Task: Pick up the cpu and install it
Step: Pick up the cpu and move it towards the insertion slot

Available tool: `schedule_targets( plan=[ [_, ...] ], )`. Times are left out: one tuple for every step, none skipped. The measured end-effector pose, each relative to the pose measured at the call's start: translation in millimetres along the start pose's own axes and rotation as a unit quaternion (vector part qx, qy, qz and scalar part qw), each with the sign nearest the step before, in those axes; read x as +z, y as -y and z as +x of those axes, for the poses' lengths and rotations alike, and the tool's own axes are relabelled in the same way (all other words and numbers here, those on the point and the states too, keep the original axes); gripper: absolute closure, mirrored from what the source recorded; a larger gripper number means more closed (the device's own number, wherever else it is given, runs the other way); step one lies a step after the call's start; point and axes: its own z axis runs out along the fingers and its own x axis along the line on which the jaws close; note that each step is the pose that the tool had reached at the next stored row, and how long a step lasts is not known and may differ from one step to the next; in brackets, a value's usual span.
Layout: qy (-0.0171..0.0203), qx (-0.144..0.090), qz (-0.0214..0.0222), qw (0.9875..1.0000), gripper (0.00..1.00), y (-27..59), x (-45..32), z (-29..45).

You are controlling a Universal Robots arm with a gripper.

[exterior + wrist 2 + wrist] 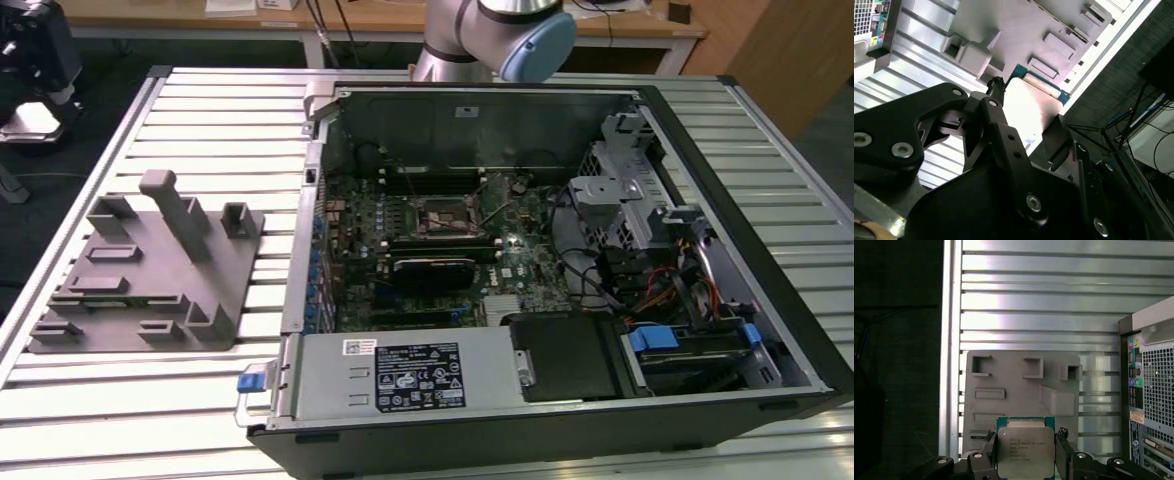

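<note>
In the first wrist view the cpu (pixel 1025 450), a flat square chip with a silver metal top and a thin green rim, sits between my two black fingers (pixel 988 452). My gripper (pixel 1025 456) is shut on its opposite edges and holds it in the air over the grey fixture plate (pixel 1019 385). The second wrist view shows the same cpu (pixel 1029 105) from the side, clamped in the gripper (pixel 1026 117). In the exterior view the dark square socket (pixel 441 215) lies on the motherboard inside the open computer case (pixel 801 330).
The grey fixture plate (pixel 140 275) with upright posts and slots lies on the slatted metal table (pixel 200 120) at the exterior view's left of the case. The grey power supply box (pixel 400 375) fills the case's near side. My arm (pixel 501 30) stands behind the case.
</note>
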Motion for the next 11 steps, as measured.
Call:
schedule_targets(
  plan=[
    [0.0,0.0,0.0,1.0,0.45,-0.1,0.0,-2.3],
    [0.0,0.0,0.0,1.0,0.45,-0.1,0.1,-4.5],
    [0.0,0.0,0.0,1.0,0.45,-0.2,0.2,-6.7],
    [0.0,0.0,0.0,1.0,0.45,-0.2,0.3,-8.9],
    [0.0,0.0,0.0,1.0,0.45,-0.2,0.3,-11.0],
    [0.0,0.0,0.0,1.0,0.45,-0.3,0.4,-13.3],
    [0.0,0.0,0.0,1.0,0.45,-0.3,0.4,-15.2],
    [-0.0001,0.0,0.0,1.0,0.45,-0.4,0.5,-17.5],
    [0.0,0.0,0.0,1.0,0.45,-0.4,0.6,-19.6],
    [0.0,0.0,0.0,1.0,0.45,-0.5,0.7,-21.7],
    [0.0,0.0,0.0,1.0,0.45,-0.5,0.7,-23.8]
  ],
)
